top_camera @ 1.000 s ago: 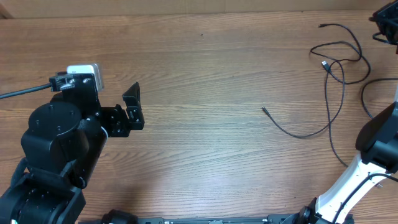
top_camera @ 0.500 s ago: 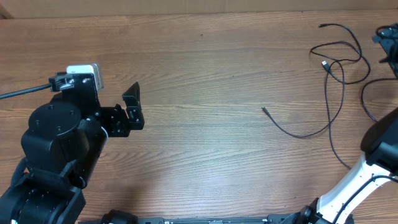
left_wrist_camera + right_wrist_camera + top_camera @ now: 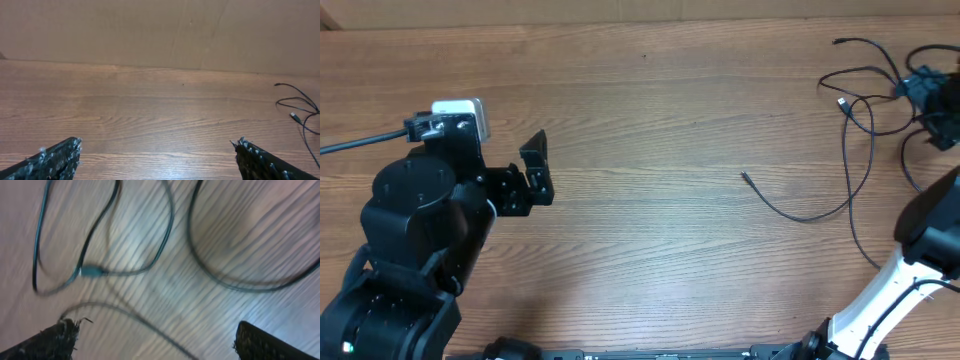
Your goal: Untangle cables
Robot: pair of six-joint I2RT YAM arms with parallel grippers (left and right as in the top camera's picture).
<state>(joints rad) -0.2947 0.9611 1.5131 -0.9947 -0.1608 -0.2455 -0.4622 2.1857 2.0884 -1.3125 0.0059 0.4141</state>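
a: where are the cables point(image 3: 871, 140)?

b: at the desk's point(image 3: 650, 120) far right corner, lying flat on the wood. they are thin black cords, round and limp, in open loops that cross one another. one long strand curves out toward the middle of the desk and ends in a small dark tip point(image 3: 744, 176). a silvery plug point(image 3: 843, 102) lies among the loops.

a: and the tool over them?

b: the right gripper point(image 3: 923, 95) hangs right above the tangle at the far right edge. from its wrist its rough black fingers point(image 3: 55, 340) sit far apart and clasp nothing. the cables point(image 3: 165, 240) show blurred on the wood below, with the plug point(image 3: 90, 271) to one side.

a: the other one?

b: the left gripper point(image 3: 535, 170) is well apart, near the left edge. its fingers point(image 3: 55, 159) are spread wide too, with only bare wood between them. from there the cables point(image 3: 300, 102) are a small scribble at the far right.

a: the surface?

b: brown wood with long straight grain and a dull sheen. a flat tan board point(image 3: 150, 30) stands along its far edge.
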